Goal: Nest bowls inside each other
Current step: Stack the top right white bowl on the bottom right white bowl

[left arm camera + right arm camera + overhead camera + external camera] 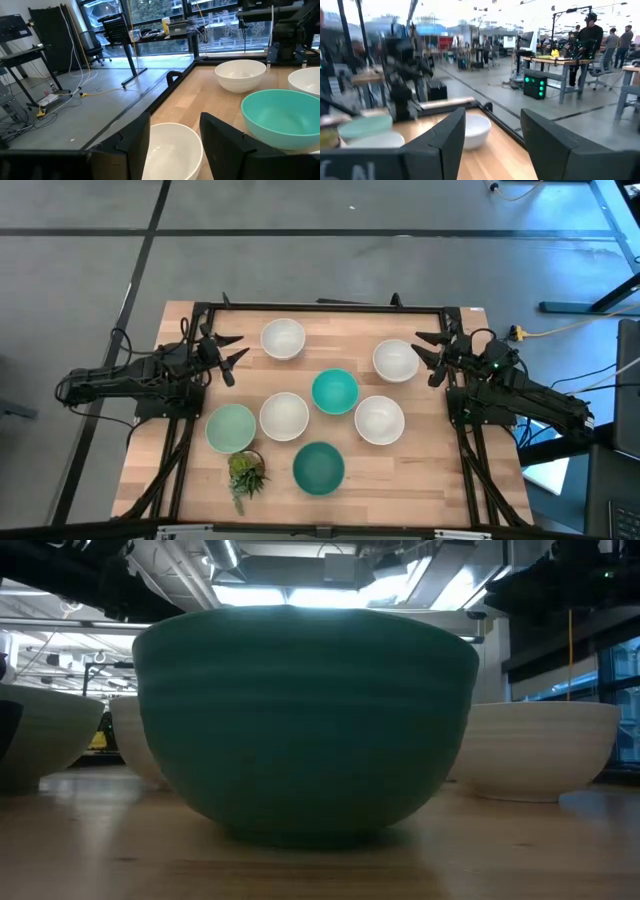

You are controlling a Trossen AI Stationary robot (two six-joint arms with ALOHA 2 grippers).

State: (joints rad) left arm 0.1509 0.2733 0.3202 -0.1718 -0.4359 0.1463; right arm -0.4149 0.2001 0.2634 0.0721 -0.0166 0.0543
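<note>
Darker teal bowl [305, 725] sits upright, mouth up.

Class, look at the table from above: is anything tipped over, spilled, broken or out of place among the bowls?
Nothing is tipped, spilled or broken. All seven bowls sit upright and apart. The one odd item is the small potted plant, lying beside the pale mint bowl; it is not a bowl.

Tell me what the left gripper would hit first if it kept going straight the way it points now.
Most likely not the white bowl at the table's far edge. The left gripper has open jaws aimed over it, and the left wrist view shows that bowl right between them. What it would hit beyond the bowl is unclear.
</note>
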